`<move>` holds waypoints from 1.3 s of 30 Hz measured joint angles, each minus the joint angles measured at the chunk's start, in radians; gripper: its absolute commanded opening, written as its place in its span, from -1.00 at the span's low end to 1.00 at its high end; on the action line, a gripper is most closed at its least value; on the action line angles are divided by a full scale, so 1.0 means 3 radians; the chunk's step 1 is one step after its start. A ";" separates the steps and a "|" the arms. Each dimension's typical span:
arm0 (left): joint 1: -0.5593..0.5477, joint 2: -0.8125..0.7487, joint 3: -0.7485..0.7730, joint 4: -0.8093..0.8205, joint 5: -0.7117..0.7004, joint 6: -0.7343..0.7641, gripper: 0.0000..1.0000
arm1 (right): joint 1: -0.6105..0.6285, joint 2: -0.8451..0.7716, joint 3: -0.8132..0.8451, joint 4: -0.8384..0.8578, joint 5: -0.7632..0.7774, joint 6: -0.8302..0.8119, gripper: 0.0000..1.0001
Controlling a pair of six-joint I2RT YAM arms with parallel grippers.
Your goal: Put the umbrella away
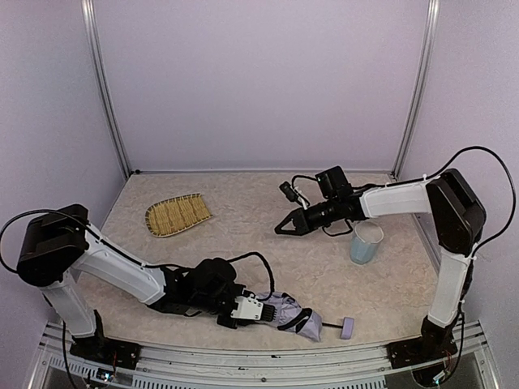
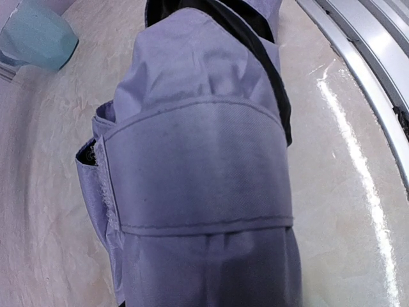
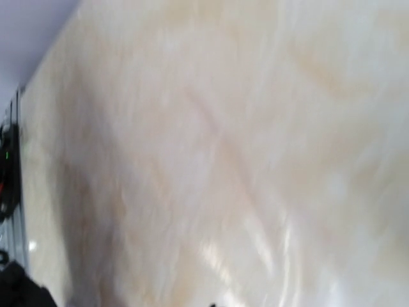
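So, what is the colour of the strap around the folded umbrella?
Pale lilac. The strap shows best in the left wrist view.

Blurred beige desk [image 3: 243, 160] filling frame, lilac wall [image 3: 29, 29] top left, dark shape [image 3: 16, 289] bottom left.

The umbrella [image 1: 292, 314] lies folded along the near edge of the worktop [image 1: 268, 243]. Its pale lilac fabric is bundled under a wrapped strap [image 2: 198, 192], with black lining showing. A thin black shaft [image 1: 332, 326] points right, ending in a small lilac handle [image 1: 347, 327].
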 measured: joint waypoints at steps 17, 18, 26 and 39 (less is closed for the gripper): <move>-0.0028 0.0045 0.0148 -0.0094 -0.0233 -0.0343 -1.00 | 0.0065 -0.0581 -0.0764 -0.0375 0.0294 -0.0687 -0.23; -0.0017 0.0045 0.0148 -0.0090 -0.0267 -0.0360 -1.00 | 0.0095 -0.0730 -0.0841 -0.0387 0.0327 -0.0754 -0.12; 0.0084 -0.0109 -0.0022 -0.0038 -0.0481 -0.0343 -1.00 | 0.0614 -0.1401 -0.1303 -0.0303 0.0702 -0.1172 0.54; 0.0252 -0.0390 -0.0219 -0.0198 -0.0421 -0.0224 -1.00 | 0.1175 -0.0807 -0.1550 0.0226 0.1143 -0.1404 0.70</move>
